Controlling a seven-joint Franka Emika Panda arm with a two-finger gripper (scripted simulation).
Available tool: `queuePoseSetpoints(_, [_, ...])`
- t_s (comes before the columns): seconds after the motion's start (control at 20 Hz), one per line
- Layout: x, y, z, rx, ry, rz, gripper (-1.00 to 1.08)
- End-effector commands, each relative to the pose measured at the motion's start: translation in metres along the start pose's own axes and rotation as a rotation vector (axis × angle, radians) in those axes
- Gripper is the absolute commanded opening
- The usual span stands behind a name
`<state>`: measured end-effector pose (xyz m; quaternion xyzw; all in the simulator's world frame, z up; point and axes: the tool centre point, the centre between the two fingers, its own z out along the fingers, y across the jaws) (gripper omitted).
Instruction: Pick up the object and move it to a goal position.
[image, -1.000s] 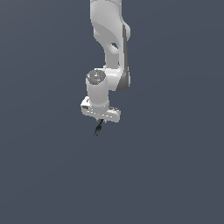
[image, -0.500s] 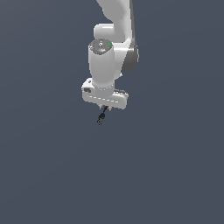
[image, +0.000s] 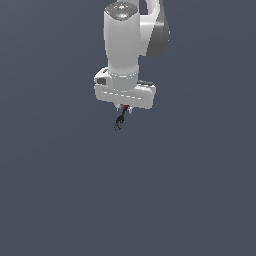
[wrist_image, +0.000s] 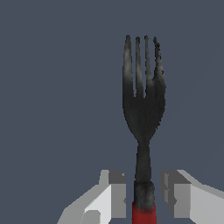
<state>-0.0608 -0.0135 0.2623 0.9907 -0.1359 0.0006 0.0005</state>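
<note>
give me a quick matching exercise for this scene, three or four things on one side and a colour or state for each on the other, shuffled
Things
1. tined head of the small fork
2. handle end of the fork
3. white robot claw
4. white and grey robot arm

Colour or state
A. red
B. rises toward the top of the exterior view
C. dark grey-black, pointing away from the claw
D. one finger on each side of the fork's handle

Pairs: 1-C, 2-A, 3-D, 4-B

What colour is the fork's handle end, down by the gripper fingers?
Red; the fork is otherwise dark grey-black. The wrist view shows it best, between the gripper fingers.
</note>
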Motion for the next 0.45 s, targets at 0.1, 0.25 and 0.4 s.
queuePoseSetpoints(0.1, [-0.001, -0.005, -0.020, 0.000, -0.001, 0.000, -1.00])
queuePoseSetpoints(0.25, [-0.001, -0.007, -0.027, 0.000, -0.001, 0.000, -1.00])
queuePoseSetpoints(0.4, [-0.001, -0.007, -0.029, 0.001, -0.001, 0.000, -1.00])
